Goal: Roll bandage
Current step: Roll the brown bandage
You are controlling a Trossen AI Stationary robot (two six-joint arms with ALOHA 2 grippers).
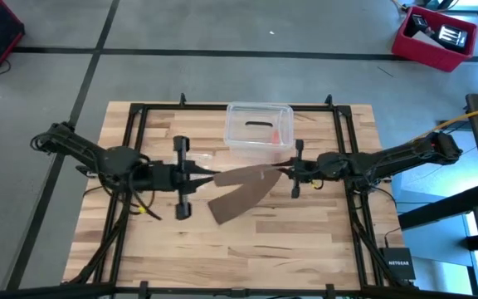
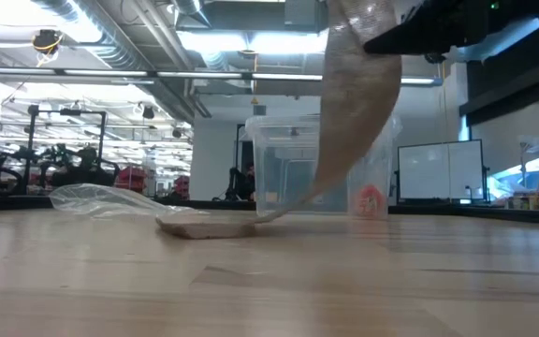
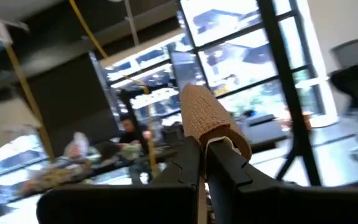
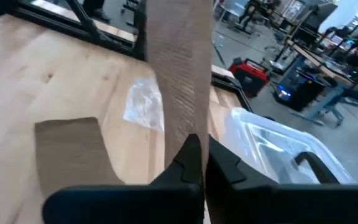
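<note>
High view shows both grippers' fingers at the bandage.

Even overhead light falls on my table, leaving only soft, short shadows under my arms. From table height, ceiling strip lights burn bright and glare white, and the near boards blur out of focus. My left wrist camera looks into blown-out windows, the whole room behind streaked with motion blur (the figures there are mere smudges). My right wrist picture is soft too, the bandage before it smeared, the far corners bending slightly.
</note>
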